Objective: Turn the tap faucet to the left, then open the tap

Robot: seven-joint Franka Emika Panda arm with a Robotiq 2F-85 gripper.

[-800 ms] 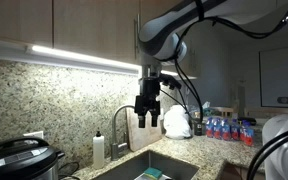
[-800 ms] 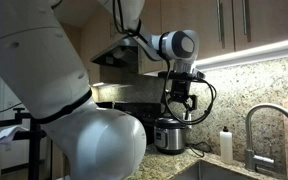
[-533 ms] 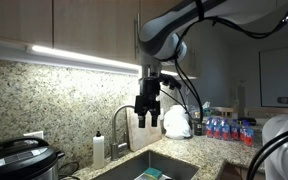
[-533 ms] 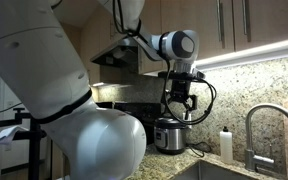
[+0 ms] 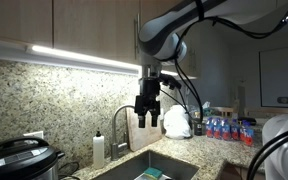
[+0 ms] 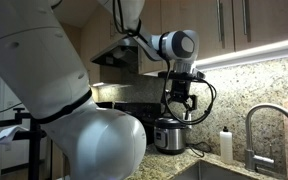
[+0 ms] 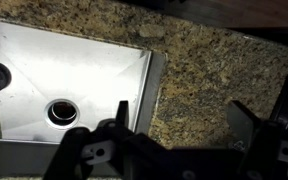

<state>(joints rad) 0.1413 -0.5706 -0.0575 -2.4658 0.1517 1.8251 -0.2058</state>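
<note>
The tap faucet (image 5: 120,122) is a slim grey gooseneck behind the sink; it also shows in an exterior view (image 6: 269,128) at the right. My gripper (image 5: 148,120) hangs in the air, to the right of the spout and above the sink, open and empty. It also shows in an exterior view (image 6: 181,116). In the wrist view the gripper (image 7: 182,118) has its fingers spread over the granite counter (image 7: 209,70) beside the steel sink (image 7: 64,75). The faucet is out of the wrist view.
A white soap bottle (image 5: 99,148) stands left of the faucet, and a black cooker (image 5: 22,160) further left. A white bag (image 5: 176,122) and several water bottles (image 5: 224,129) sit on the counter at the right. Cabinets hang above.
</note>
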